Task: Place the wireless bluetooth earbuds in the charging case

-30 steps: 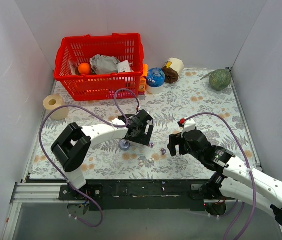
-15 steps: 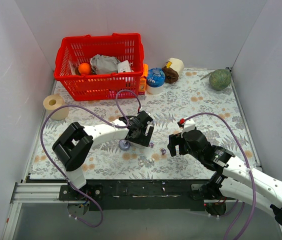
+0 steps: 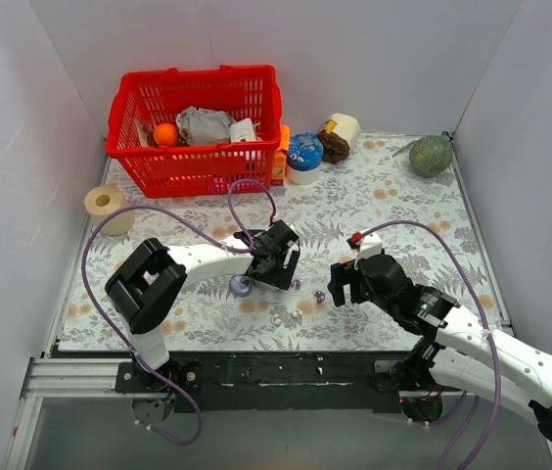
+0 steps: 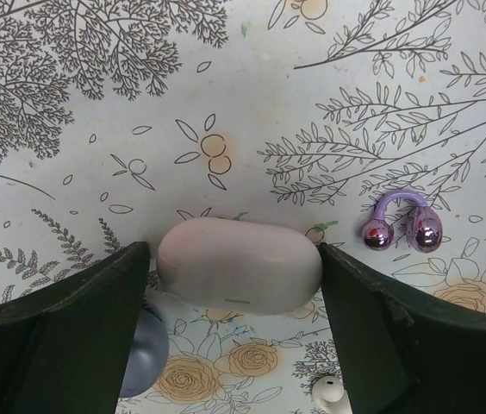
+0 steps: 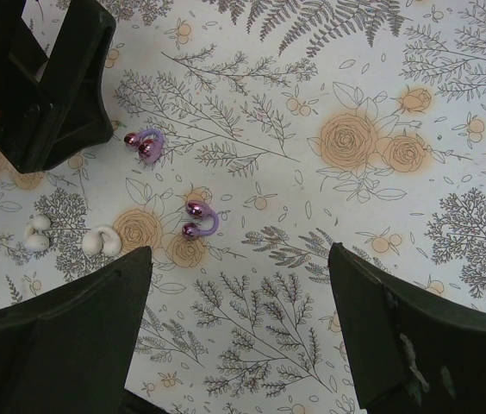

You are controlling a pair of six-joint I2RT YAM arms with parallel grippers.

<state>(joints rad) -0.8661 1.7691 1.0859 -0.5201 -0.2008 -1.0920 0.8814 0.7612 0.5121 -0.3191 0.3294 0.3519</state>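
The charging case (image 4: 239,265), a pale lavender pebble, lies lengthwise between the jaws of my left gripper (image 4: 234,285), which is open. The right finger touches its end and a thin gap shows at the left finger. In the top view the left gripper (image 3: 274,262) covers the case. One purple earbud (image 4: 402,226) lies just right of the case. Both purple earbuds show in the right wrist view, one (image 5: 146,144) by the left gripper and one (image 5: 200,219) nearer me, and in the top view (image 3: 297,284) (image 3: 319,295). My right gripper (image 3: 346,284) is open and empty, hovering right of them.
A bluish-grey round thing (image 3: 243,285) lies by the left finger. White earbuds (image 5: 102,241) lie near the front edge. At the back stand a red basket (image 3: 198,157), a paper roll (image 3: 109,208), a blue cup (image 3: 304,157) and a green melon (image 3: 431,155).
My left gripper has lowered slightly, staying low over the case. The right arm has not moved.
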